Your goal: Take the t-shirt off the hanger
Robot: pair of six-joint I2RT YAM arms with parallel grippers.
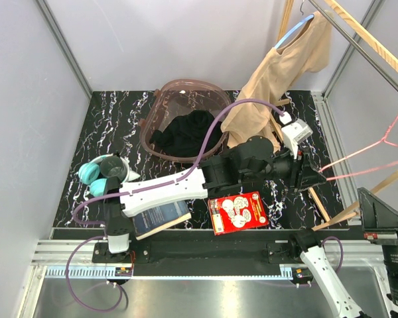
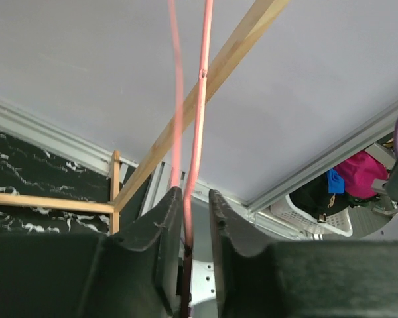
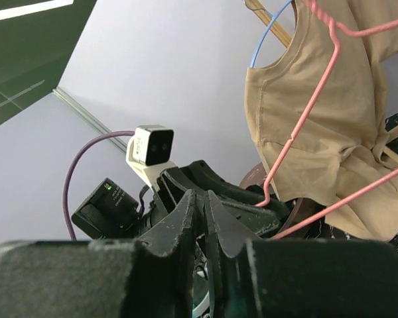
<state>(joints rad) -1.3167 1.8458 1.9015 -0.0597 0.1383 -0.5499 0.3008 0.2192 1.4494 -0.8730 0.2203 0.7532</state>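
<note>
A tan t-shirt [image 1: 278, 86] [image 3: 348, 126] hangs from a blue hanger [image 1: 293, 31] [image 3: 262, 40] on the wooden rack at the back right, its lower part draped toward the basket. An empty pink wire hanger [image 1: 385, 140] [image 2: 200, 99] [image 3: 318, 86] reaches in from the right. My left gripper [image 1: 316, 177] [image 2: 194, 192] is open around that pink wire, which lies against one finger with a gap to the other. My right gripper [image 1: 366, 197] [image 3: 205, 193] is at the near right, shut with nothing in it, pointing at the left arm.
A pinkish basket [image 1: 186, 83] holding black cloth stands at the back centre. Teal headphones [image 1: 89, 173], a book [image 1: 160, 218] and a red packet [image 1: 237, 212] lie near the front. Wooden rack rails [image 1: 378, 46] and legs [image 1: 331, 218] cross the right side.
</note>
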